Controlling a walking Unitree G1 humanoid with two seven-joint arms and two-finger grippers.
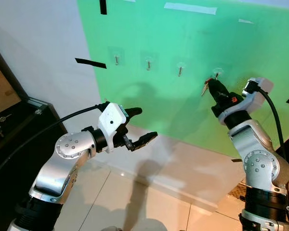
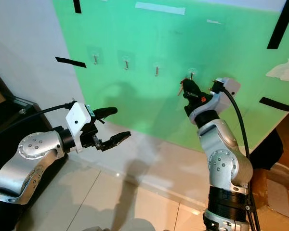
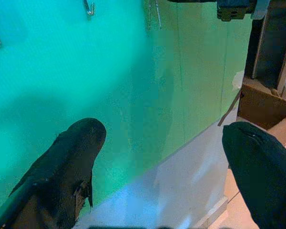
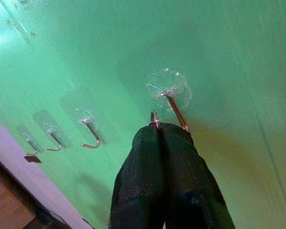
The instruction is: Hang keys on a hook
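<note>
Right tool pinches key ring upright beside hook.

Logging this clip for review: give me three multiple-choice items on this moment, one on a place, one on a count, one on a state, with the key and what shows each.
1. Where is the right gripper?
A. Down at the floor tiles
B. Up at the rightmost hook on the green board
C. Over the black cabinet

2. How many hooks are in the row on the board?
A. Two
B. Four
C. Six

3. How do the jaws of the left gripper stand?
A. Spread apart, nothing between them
B. Shut on a key
C. Shut on a hook

Key: 1 B, the right wrist view has the shut jaws just under that hook with the key ring at their tip. 2 B, both eye views show four in a line. 3 A, the left wrist view shows bare wall between the two fingers.
</note>
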